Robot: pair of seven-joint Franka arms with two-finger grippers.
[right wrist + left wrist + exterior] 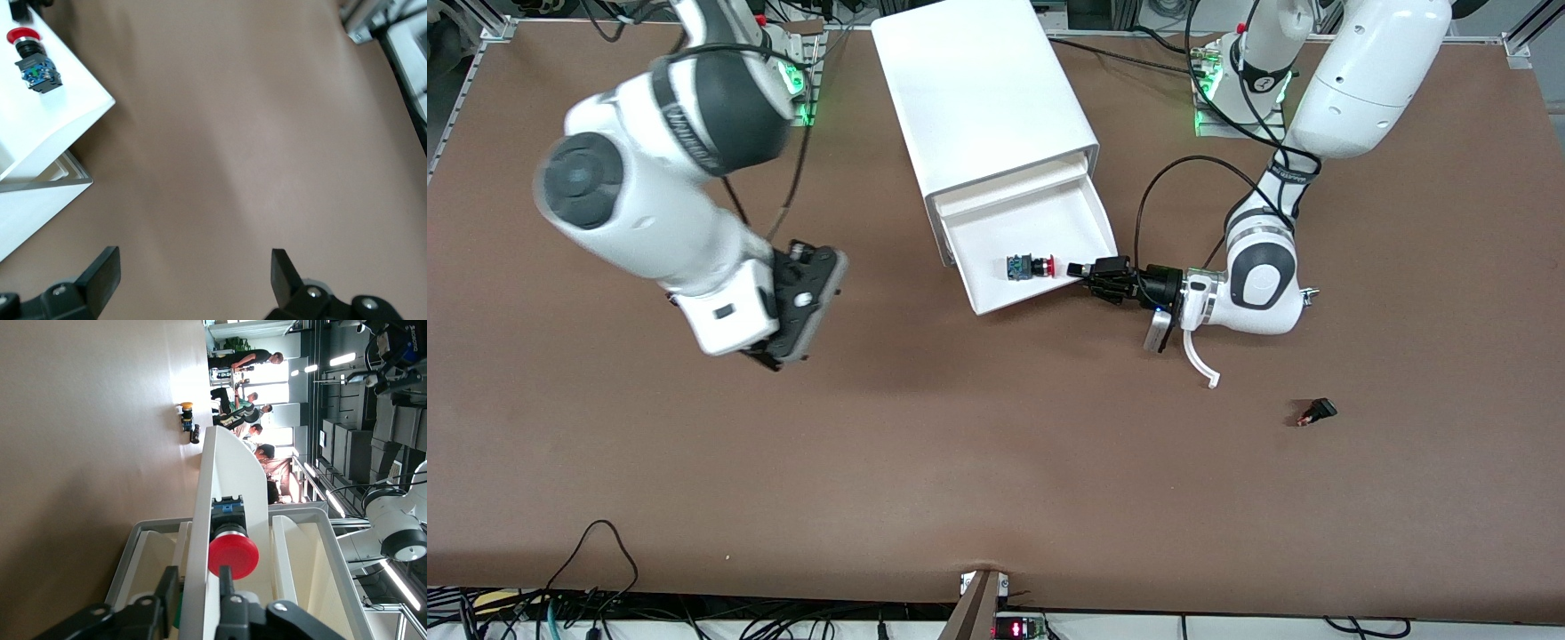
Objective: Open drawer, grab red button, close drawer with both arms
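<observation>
The drawer (1049, 222) stands pulled out of the white cabinet (978, 89). The red-capped button (1032, 266) lies on its side in the drawer, near the drawer's front. My left gripper (1078, 268) is open at the drawer's corner toward the left arm's end. In the left wrist view (197, 577) its fingers straddle the drawer's thin white wall (220, 473), one outside and one inside, with the button (233, 553) just ahead of the inner finger. My right gripper (800, 302) is open and empty, over bare table toward the right arm's end. Its wrist view (195, 267) shows the button (30, 57) and drawer (67, 113).
An orange-capped button (187, 420) lies on the table past the drawer in the left wrist view. A small black part (1316, 412) lies on the table toward the left arm's end, nearer the front camera. The brown table (996, 462) spreads wide around them.
</observation>
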